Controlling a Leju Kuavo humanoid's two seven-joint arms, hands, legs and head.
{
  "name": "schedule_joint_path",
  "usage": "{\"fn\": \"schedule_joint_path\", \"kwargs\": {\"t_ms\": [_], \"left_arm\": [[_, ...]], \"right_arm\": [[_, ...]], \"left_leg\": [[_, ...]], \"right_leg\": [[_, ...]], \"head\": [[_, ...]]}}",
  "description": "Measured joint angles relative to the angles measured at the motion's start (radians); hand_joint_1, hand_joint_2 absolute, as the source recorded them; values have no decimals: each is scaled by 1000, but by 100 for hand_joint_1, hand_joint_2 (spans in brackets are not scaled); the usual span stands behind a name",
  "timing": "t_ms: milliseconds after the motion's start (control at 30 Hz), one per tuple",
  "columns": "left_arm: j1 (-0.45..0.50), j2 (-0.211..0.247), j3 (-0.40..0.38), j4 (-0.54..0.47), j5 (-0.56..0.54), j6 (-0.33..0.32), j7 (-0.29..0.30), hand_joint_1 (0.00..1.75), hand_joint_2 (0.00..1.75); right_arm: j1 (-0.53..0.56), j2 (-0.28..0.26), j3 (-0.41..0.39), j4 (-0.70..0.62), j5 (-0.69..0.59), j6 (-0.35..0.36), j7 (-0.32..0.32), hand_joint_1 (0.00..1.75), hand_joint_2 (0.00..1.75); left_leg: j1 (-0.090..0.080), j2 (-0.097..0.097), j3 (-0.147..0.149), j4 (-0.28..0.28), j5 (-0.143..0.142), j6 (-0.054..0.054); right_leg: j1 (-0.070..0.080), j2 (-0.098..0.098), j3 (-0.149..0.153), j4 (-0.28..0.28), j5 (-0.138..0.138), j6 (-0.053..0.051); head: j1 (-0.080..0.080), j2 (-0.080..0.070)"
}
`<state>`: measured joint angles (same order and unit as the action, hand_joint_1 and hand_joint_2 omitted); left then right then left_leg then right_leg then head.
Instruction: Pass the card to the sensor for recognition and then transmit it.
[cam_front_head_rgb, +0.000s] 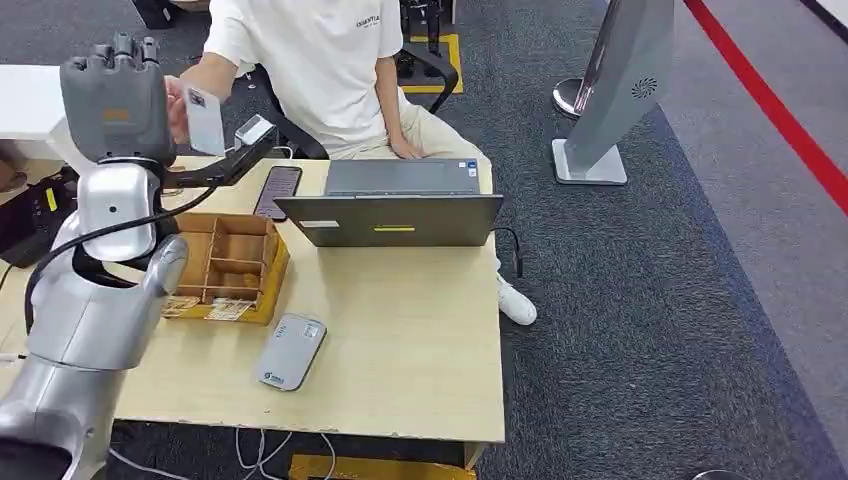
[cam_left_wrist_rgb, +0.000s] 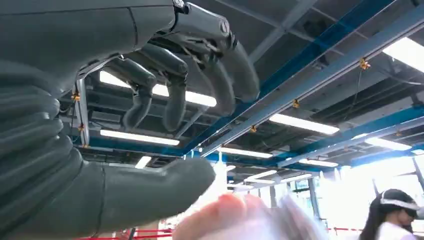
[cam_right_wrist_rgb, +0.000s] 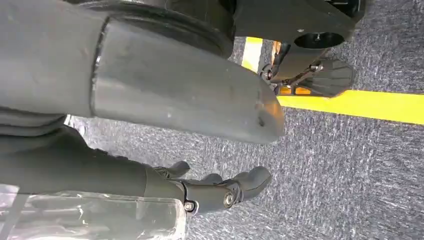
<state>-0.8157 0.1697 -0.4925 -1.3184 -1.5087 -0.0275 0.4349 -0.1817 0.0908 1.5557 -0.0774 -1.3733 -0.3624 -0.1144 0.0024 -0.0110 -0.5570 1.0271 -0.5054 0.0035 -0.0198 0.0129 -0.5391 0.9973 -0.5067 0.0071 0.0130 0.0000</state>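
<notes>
The card (cam_front_head_rgb: 205, 122), white with a small dark mark near its top edge, stands upright in the air above the far left corner of the table (cam_front_head_rgb: 400, 350), just beside the robot's raised left hand (cam_front_head_rgb: 115, 105); a person's hand (cam_front_head_rgb: 180, 105) touches it from behind, and I cannot tell whether the robot's fingers grip it. In the left wrist view the left hand's fingers (cam_left_wrist_rgb: 170, 85) curl over the thumb with a gap between, and a blurred fingertip and pale card edge lie below. The right hand (cam_right_wrist_rgb: 165, 115) hangs over grey carpet, fingers apart, holding nothing. On the table, the grey sensor (cam_front_head_rgb: 290, 350) lies flat near the front edge with a small logo too small to read. Beside it sits a wooden compartment box (cam_front_head_rgb: 230, 265), then a phone (cam_front_head_rgb: 277, 190) and an open laptop (cam_front_head_rgb: 400, 205). The seated person's white shirt (cam_front_head_rgb: 310, 60) bears small print I cannot read.
</notes>
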Motion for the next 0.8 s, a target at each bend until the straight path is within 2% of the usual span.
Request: {"fn": "schedule_joint_path", "kwargs": {"t_ms": [200, 533, 667, 800], "left_arm": [[2, -21, -24, -27, 0, 5, -30, 0, 175], [87, -51, -28, -178, 0, 26, -92, 0, 175], [217, -40, -28, -315, 0, 27, -138, 0, 175], [422, 18, -27, -434, 0, 29, -198, 0, 175]], "right_arm": [[-3, -2, 0, 0, -23, 0, 6, 0, 0], [5, -10, 0, 0, -55, 0, -3, 0, 0], [18, -14, 0, 0, -93, 0, -14, 0, 0], [27, -16, -7, 3, -150, 0, -23, 0, 0]], "left_leg": [[0, 0, 0, 0, 0, 0], [0, 0, -1, 0, 0, 0], [0, 0, -1, -1, -1, 1], [-1, 4, 1, -2, -3, 1]], "right_leg": [[0, 0, 0, 0, 0, 0], [0, 0, 0, 0, 0, 0], [0, 1, 0, 0, 0, 0], [0, 4, 0, 0, -1, -1]], "head": [[0, 0], [0, 0], [1, 0], [0, 0]]}}
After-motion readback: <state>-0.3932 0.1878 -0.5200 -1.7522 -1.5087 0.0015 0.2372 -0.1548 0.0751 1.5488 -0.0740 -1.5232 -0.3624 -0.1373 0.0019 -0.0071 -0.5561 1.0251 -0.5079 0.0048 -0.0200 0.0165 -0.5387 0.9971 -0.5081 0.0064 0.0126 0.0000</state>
